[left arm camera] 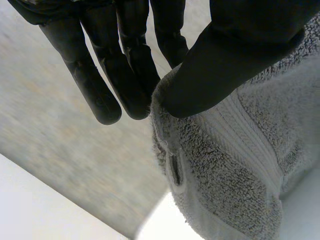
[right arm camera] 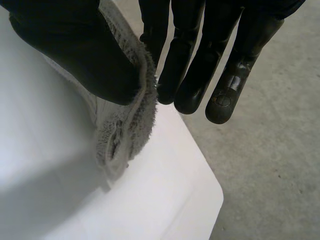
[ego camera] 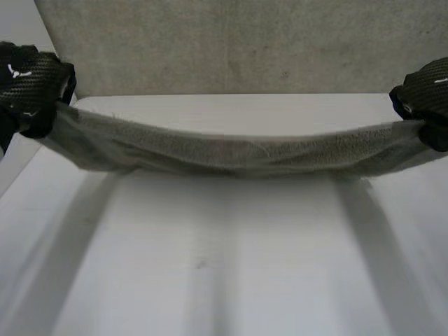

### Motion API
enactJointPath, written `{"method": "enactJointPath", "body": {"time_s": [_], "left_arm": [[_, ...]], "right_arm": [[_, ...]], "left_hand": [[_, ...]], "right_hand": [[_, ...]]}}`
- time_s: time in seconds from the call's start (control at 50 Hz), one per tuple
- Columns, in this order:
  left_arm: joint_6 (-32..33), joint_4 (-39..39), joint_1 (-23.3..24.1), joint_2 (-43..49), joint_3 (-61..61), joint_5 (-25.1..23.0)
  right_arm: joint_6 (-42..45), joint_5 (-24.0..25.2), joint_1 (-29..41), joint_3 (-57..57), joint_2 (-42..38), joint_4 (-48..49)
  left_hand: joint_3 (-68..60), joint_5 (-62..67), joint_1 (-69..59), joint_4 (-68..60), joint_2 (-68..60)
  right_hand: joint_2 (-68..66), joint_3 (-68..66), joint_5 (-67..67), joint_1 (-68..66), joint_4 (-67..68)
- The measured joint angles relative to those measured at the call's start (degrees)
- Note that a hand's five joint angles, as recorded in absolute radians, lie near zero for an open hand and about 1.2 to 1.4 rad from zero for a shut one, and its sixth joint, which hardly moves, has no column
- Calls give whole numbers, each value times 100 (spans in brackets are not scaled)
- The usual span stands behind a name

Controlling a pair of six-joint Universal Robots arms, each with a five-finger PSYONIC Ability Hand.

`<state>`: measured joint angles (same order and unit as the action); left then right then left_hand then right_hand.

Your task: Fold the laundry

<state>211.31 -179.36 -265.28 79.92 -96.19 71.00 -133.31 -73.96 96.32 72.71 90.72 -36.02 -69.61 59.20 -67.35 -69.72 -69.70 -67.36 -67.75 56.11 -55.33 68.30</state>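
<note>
In the head view, the grey towel (ego camera: 231, 150) hangs stretched between the two robot hands. Its long axis runs side to side across the white tabletop (ego camera: 231, 266), and its middle sags lowest. The left robot hand (ego camera: 31, 84) has hold of one end and the right robot hand (ego camera: 427, 98) the other, both raised near the tabletop's far edge. Grey floor (ego camera: 245, 49) lies beyond that edge.

In the left wrist view, the left robot hand's thumb (left arm camera: 225, 65) presses the towel's corner against nearly straight fingers (left arm camera: 125, 75), pinching it. The terry cloth and its woven band hang below the thumb.

In the right wrist view, the right robot hand's thumb (right arm camera: 75, 50) pinches the towel's edge against straight fingers (right arm camera: 200, 75). The cloth droops over the tabletop's rounded corner, with the floor beside it.
</note>
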Motion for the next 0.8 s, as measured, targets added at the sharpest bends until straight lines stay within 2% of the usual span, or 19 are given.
{"method": "enactJointPath", "body": {"time_s": [0.1,0.14,0.24,0.34,0.36,0.44,0.52,0.56,0.58,0.6,0.68,0.8], "left_arm": [[162,756,-81,211,193,-66],[402,1045,-86,675,250,-51],[736,1155,-53,1440,350,5],[1046,960,173,2834,1145,256],[1046,960,173,2834,1145,256],[1039,561,437,3576,2298,516],[899,53,549,3759,3140,646],[706,-414,604,3796,3699,746],[414,-959,650,3783,4215,881],[414,-959,650,3783,4215,881],[-361,-2091,702,3657,5006,1238],[-999,-2440,635,3392,4729,1479]], "right_arm": [[379,58,20,26,-234,-228],[498,50,40,108,-662,-232],[539,-18,72,91,-1313,-167],[469,-372,315,-464,-2262,293],[469,-372,315,-464,-2262,293],[412,-903,718,-1360,-2846,1297],[380,-1203,921,-1874,-2984,2299],[335,-1361,1030,-2125,-2991,3124],[261,-1490,1125,-2300,-2919,4053],[261,-1490,1125,-2300,-2919,4053],[80,-1626,1242,-2302,-2591,5615],[-77,-1527,1254,-1865,-2286,5807]], "left_hand": [[-1,0,-22,-4,0],[-1,0,-22,-4,0],[-1,0,-22,-5,0],[-2,0,-40,-5,0],[-2,0,-40,-5,0],[-2,0,-40,-5,0],[-5,0,-40,-5,0],[-5,0,-40,-5,0],[-5,0,-43,-5,0],[-5,0,-43,-5,0],[-5,0,-69,-5,0],[-5,13,-69,-5,0]], "right_hand": [[0,0,5,0,0],[0,0,8,0,0],[0,0,10,0,0],[0,0,10,0,0],[0,0,10,0,0],[0,0,11,0,0],[-27,0,11,0,0],[-27,0,11,0,1],[-27,0,11,0,1],[-27,0,11,0,1],[-27,0,12,0,1],[-27,0,24,0,2]]}}
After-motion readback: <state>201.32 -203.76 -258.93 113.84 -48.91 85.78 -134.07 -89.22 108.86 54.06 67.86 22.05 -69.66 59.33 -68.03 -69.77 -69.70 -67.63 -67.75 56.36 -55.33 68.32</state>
